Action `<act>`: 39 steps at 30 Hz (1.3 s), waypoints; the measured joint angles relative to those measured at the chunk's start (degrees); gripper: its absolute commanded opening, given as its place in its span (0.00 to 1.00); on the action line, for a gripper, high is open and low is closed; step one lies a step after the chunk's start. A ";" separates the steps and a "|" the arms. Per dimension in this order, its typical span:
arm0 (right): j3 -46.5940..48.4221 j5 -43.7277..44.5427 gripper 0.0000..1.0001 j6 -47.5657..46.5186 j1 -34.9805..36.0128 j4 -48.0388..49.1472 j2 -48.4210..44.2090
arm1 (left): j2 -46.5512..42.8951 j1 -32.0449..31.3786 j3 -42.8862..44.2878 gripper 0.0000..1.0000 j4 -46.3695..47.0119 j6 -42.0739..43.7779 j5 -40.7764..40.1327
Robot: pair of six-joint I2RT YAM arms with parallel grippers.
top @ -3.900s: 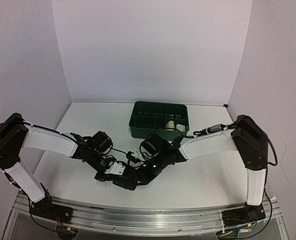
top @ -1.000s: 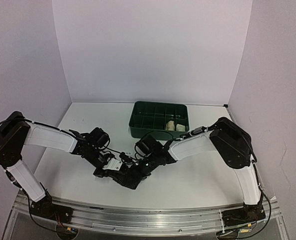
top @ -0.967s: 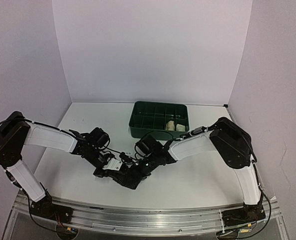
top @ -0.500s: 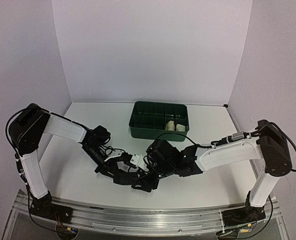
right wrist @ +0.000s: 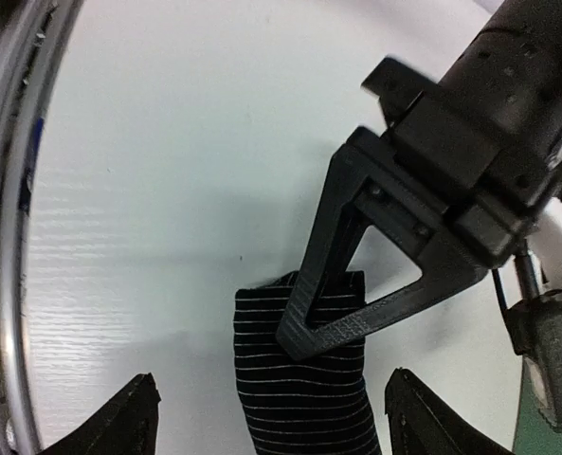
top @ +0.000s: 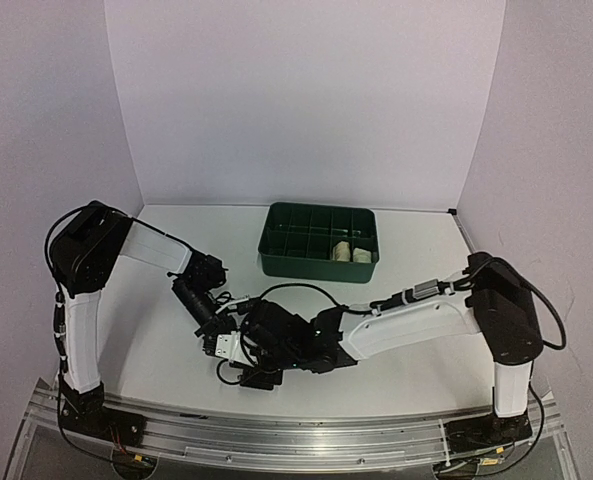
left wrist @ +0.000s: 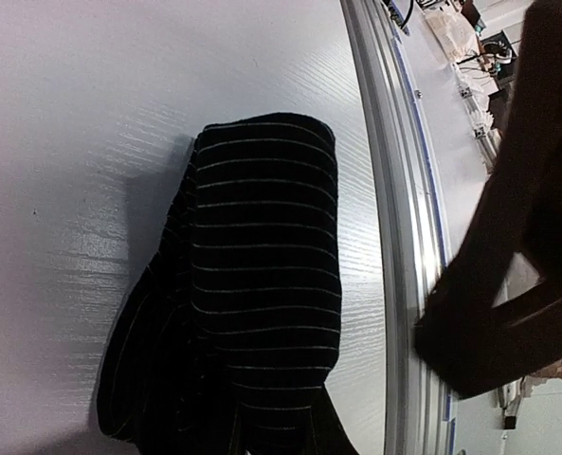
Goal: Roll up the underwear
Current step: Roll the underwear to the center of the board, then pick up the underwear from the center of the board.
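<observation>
Black underwear, thin pale stripes, is rolled into a short fat bundle. It lies on the white table nr the front edge, just inside the metal rail, approx btwn the two arm bases.

The left gripper comes in low from the far side and is clamped on one end of the roll. Jaws are pinched in tight w/ cloth btwn them. From the right wrist cam, one dark triangular finger presses across the roll's top end.

The right gripper hangs over the same roll from the opposite side, jaws spread wide & gripping nothing. Its fingertips stand either side of the bundle, clear of the cloth. From above, both wrists crowd together over the roll, so most of it is hidden in that view.

Further back sits the green tray, well apart from the arms. Two pale rolls are in its near-right compartments. Can't tell from here which has dark edging.
</observation>
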 measured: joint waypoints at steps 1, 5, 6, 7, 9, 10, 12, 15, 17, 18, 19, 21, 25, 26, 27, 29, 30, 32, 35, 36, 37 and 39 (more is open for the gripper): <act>0.78 0.70 0.80 -0.15 -0.17 -1.16 1.14 | 0.35 0.02 0.29 0.00 -0.53 -0.16 0.24; 1.12 1.67 0.80 0.63 -1.10 -4.73 2.85 | 2.24 0.04 1.63 0.00 -2.85 -0.81 1.66; 1.33 1.68 0.80 0.91 -1.34 -5.05 2.98 | 2.65 0.04 1.93 0.00 -3.39 -0.84 1.95; 1.96 1.65 0.79 1.36 -1.65 -5.83 3.18 | 3.28 0.04 2.48 0.00 -4.21 -0.85 2.24; 3.25 1.53 0.77 2.23 -2.21 -7.06 3.93 | 4.51 0.05 3.57 0.00 -5.93 -0.88 2.92; 4.00 1.48 0.74 2.68 -2.50 -7.69 4.44 | 5.15 0.06 4.13 0.00 -6.92 -0.88 3.25; 5.17 1.03 0.65 3.69 -2.93 -8.72 5.92 | 6.15 0.13 4.80 0.00 -8.41 -0.86 4.03; 6.64 -0.23 0.47 5.25 -3.32 -10.47 7.12 | 6.73 0.21 5.03 0.00 -9.47 -0.81 4.68; 6.82 -0.64 0.36 6.08 -3.43 -11.26 7.21 | 6.73 0.25 5.02 0.00 -9.64 -0.74 4.61; 6.81 -0.98 0.33 6.49 -3.42 -11.50 7.22 | 6.73 0.25 5.00 0.00 -9.85 -0.71 4.61; 6.80 -1.43 0.30 7.00 -3.46 -11.66 7.22 | 6.73 0.25 4.99 0.01 -9.98 -0.69 4.59; 6.80 -2.10 0.21 7.75 -3.61 -11.92 7.20 | 6.73 0.32 5.00 0.12 -10.08 -0.63 4.59; 7.23 -3.23 0.00 9.58 -3.86 -12.58 7.18 | 6.73 0.51 5.16 0.41 -10.57 -0.46 4.78; 7.40 -3.60 0.00 10.56 -4.03 -12.81 7.19 | 6.73 0.71 5.42 0.45 -10.95 -0.34 4.53; 7.57 -3.97 0.00 11.59 -4.21 -13.05 7.20 | 6.73 0.93 5.71 0.48 -11.40 -0.28 4.19; 7.67 -5.07 0.00 14.51 -4.75 -13.23 7.20 | 6.34 1.62 6.10 0.53 -11.85 -0.01 3.68; 7.67 -5.67 0.00 16.18 -5.06 -13.24 7.20 | 5.82 2.09 6.16 0.54 -12.01 0.00 3.44; 7.67 -6.96 0.00 19.91 -5.72 -13.26 7.20 | 4.16 3.42 6.20 0.54 -11.43 -0.12 2.51; 7.67 -8.33 0.00 25.17 -6.42 -13.36 7.20 | 0.86 6.15 6.23 0.55 -9.20 -1.79 0.81; 7.65 -8.70 0.00 27.33 -6.61 -13.40 7.20 | -0.46 7.16 6.23 0.55 -7.94 -2.58 0.25; 7.65 -9.10 0.00 29.37 -6.80 -13.40 7.20 | -1.81 8.01 6.23 0.55 -6.59 -3.33 -0.26; 7.65 -10.08 0.00 33.06 -7.27 -13.40 7.18 | -4.50 9.72 6.23 0.55 -4.20 -5.18 -1.44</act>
